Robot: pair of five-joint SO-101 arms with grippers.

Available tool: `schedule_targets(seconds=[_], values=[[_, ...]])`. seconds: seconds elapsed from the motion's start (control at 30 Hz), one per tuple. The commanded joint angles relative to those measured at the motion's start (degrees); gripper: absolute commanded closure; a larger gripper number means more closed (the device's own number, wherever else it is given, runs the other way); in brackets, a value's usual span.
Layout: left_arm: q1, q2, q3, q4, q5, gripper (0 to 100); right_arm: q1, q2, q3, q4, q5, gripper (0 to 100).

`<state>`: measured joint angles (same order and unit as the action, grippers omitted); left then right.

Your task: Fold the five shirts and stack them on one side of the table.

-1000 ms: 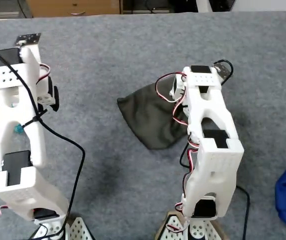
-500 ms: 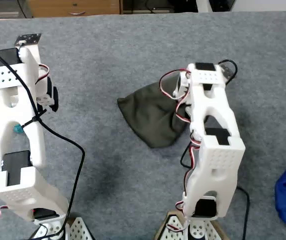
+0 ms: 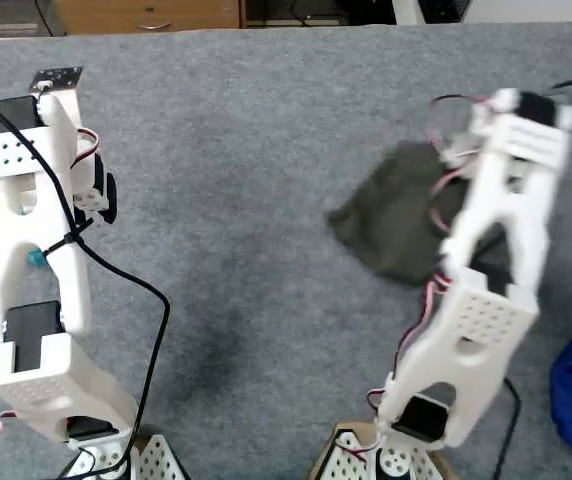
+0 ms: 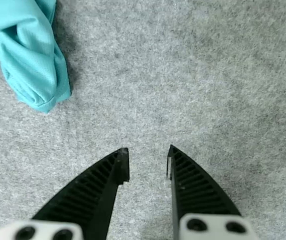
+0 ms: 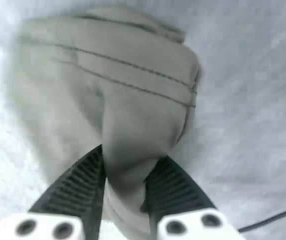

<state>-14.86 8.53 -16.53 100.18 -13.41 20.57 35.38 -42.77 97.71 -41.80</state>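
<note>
Right now I am looking down over the grey desk point(image 3: 246, 120), and my right arm point(image 3: 496, 260) is leaning out over its right half, toward the far side, with the dark olive shirt point(image 3: 386, 215) lying bunched under and beside the arm's wrist end. Through the right wrist camera I am seeing the right claw point(image 5: 130, 157) pinching a thick fold of that shirt, its two black fingers point(image 5: 78, 185) drawn narrow and pressing on the cloth from both sides. The rest of the garment is spreading away from the tips in a crumpled heap, with two thin seam lines point(image 5: 123, 75) running across it. I cannot tell whether the heap is resting fully on the desk or hanging a little above it. My left arm point(image 3: 31, 230) is standing along the left side of the desk. The left claw point(image 4: 147, 152) is hovering over the grey surface, its fingers parted only a narrow way, with the desk showing in the gap. A teal shirt point(image 4: 28, 55) is lying crumpled near that claw but apart from its tips. A blue shirt point(image 3: 571, 395) is sitting bunched at the desk's right edge, well apart from the dark olive shirt. A black cable point(image 3: 136, 285) is trailing down beside the left arm.
</note>
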Motion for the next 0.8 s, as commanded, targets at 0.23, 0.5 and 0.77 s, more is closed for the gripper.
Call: schedule_targets(seconds=[0.23, 0.5, 0.77], values=[[-0.2, -3.4, -0.6, 0.7, -0.6, 86, 21.7, -0.3, -15.1, 4.5, 14.5, 99.3], [0.1, -3.4, -0.6, 0.7, -0.6, 86, 35.6, -0.3, -15.5, 4.4, 24.2, 99.3], [-0.1, -3.4, -0.2, 0.7, -0.5, 86, 44.0, -2.8, -19.6, 4.4, 29.5, 99.3]])
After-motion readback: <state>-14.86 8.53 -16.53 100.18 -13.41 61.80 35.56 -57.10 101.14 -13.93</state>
